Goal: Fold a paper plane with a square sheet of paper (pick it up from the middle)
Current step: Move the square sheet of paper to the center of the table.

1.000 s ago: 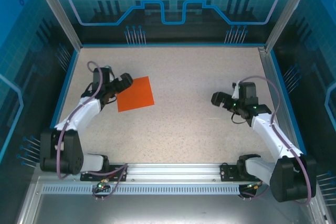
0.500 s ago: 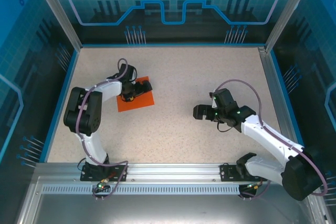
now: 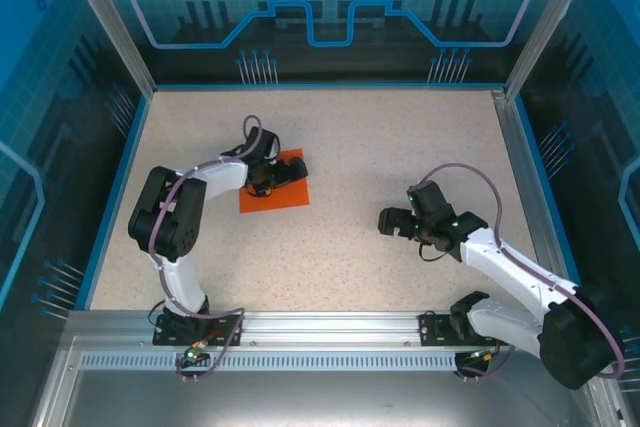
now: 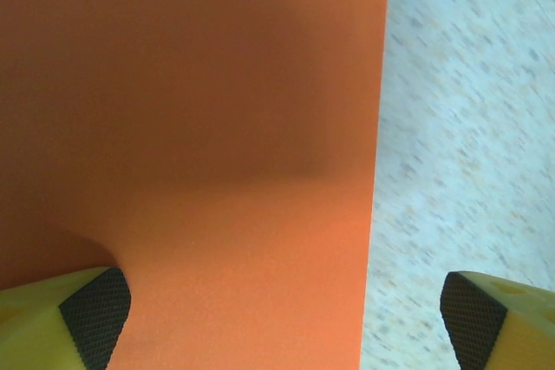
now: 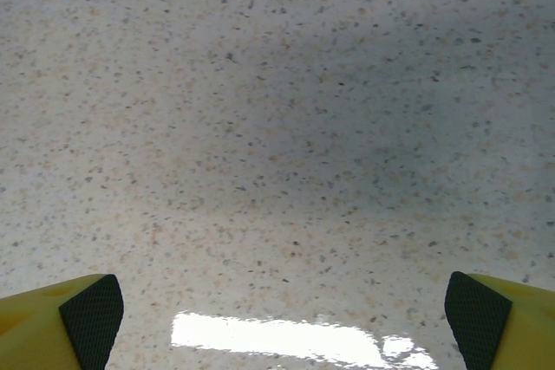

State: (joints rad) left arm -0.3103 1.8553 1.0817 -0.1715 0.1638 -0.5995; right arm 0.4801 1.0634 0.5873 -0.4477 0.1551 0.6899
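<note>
On the left half of the counter (image 3: 400,137), the square sheet of paper (image 4: 217,84) lies flat under the left fingers (image 4: 95,308), which are spread wide astride its edge. Closing there risks an off-centre pinch that skids or creases the sheet. The right fingers (image 5: 88,311), also spread, hang well apart from it.

The square sheet of paper (image 4: 191,127) looks smooth and matt, while the speckled, stone-look tabletop (image 5: 277,127) shows a glossy sheen.

Speckled beige tabletop (image 3: 400,147); blue printed walls (image 3: 330,7), perhaps glossy; metal rail (image 3: 330,325) in front.
</note>
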